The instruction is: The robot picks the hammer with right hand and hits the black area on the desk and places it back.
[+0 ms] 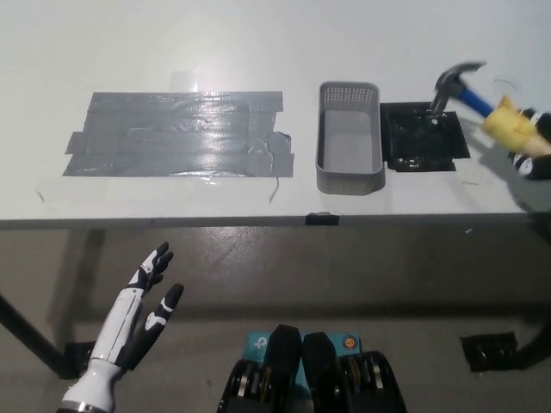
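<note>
Silver-headed hammer (472, 90) with blue and yellow handle; grey mesh basket (349, 138); black pad (423, 136); shiny grey tape patch (182, 134); white desk (258, 43).

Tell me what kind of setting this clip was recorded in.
Probably a lab or test workspace, not a home: a plain white desk on a bare concrete-like floor, carrying a taped grey patch, a grey basket and a black pad under the hammer.
</note>
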Robot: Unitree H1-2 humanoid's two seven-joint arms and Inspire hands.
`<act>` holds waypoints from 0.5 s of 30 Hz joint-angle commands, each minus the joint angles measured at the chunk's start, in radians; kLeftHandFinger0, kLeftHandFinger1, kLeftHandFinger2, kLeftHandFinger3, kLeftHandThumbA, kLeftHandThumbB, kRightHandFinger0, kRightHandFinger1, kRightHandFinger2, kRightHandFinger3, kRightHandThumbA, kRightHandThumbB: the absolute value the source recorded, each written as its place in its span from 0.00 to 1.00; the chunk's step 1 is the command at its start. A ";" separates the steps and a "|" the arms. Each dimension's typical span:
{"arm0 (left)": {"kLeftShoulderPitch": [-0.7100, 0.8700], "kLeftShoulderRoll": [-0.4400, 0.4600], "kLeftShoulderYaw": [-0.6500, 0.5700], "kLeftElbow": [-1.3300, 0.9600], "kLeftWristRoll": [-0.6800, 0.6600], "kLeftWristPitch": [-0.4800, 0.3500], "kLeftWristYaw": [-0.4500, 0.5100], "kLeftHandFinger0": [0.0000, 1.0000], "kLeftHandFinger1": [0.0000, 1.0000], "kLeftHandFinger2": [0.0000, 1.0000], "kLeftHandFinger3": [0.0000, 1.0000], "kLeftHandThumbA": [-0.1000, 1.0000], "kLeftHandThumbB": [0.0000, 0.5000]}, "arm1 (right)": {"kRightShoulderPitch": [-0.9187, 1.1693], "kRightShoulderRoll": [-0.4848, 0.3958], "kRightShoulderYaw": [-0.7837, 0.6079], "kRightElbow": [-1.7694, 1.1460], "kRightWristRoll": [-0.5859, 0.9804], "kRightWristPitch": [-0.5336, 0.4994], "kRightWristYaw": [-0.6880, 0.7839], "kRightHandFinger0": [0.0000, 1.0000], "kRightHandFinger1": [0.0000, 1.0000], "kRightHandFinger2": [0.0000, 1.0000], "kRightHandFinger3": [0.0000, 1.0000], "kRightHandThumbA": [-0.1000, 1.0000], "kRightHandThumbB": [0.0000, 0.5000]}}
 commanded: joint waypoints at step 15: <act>-0.014 0.012 -0.005 -0.015 -0.004 -0.027 -0.006 1.00 1.00 1.00 1.00 0.94 0.00 | -0.161 0.023 -0.161 -0.072 0.115 0.006 -0.055 0.19 0.60 0.93 1.00 0.00 0.22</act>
